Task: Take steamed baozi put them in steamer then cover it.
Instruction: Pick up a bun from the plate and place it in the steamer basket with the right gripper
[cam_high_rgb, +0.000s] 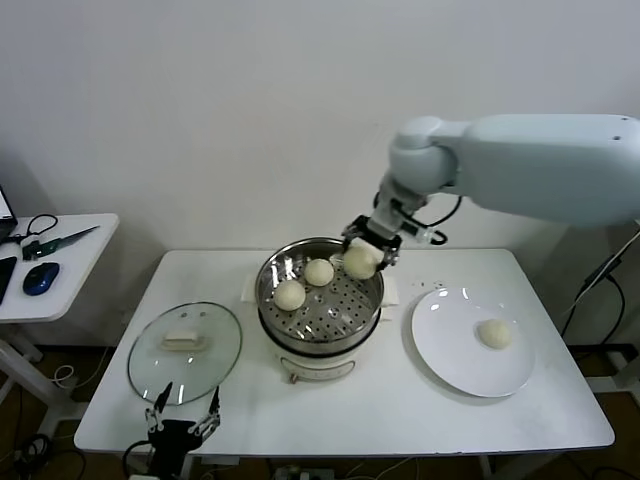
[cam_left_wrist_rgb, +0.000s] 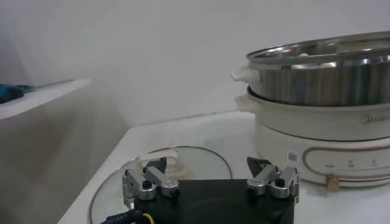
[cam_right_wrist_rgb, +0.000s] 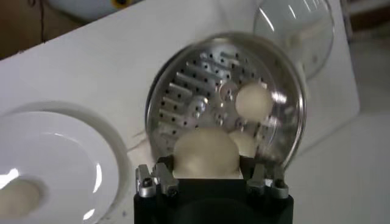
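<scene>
The right gripper (cam_high_rgb: 362, 256) pinches one baozi (cam_high_rgb: 358, 262) above the far right rim of the steamer (cam_high_rgb: 320, 330), which holds two buns (cam_high_rgb: 304, 283). A fourth bun (cam_high_rgb: 494, 333) lies on the white plate (cam_high_rgb: 450, 360). The left gripper (cam_high_rgb: 183, 420) rests spread at the table's near edge beside the cover (cam_high_rgb: 185, 352).

The steamer (cam_high_rgb: 320, 300) sits mid-worktop (cam_high_rgb: 400, 400), with two baozi (cam_high_rgb: 303, 283) on its floor. The right tool (cam_high_rgb: 362, 258) holds a third baozi (cam_high_rgb: 359, 262) over its far right rim. The cover (cam_high_rgb: 185, 352) lies left, a plate (cam_high_rgb: 450, 350) right, bearing one baozi (cam_high_rgb: 494, 334). The left tool (cam_high_rgb: 183, 418) waits near the cover, perhaps just clear of it.
</scene>
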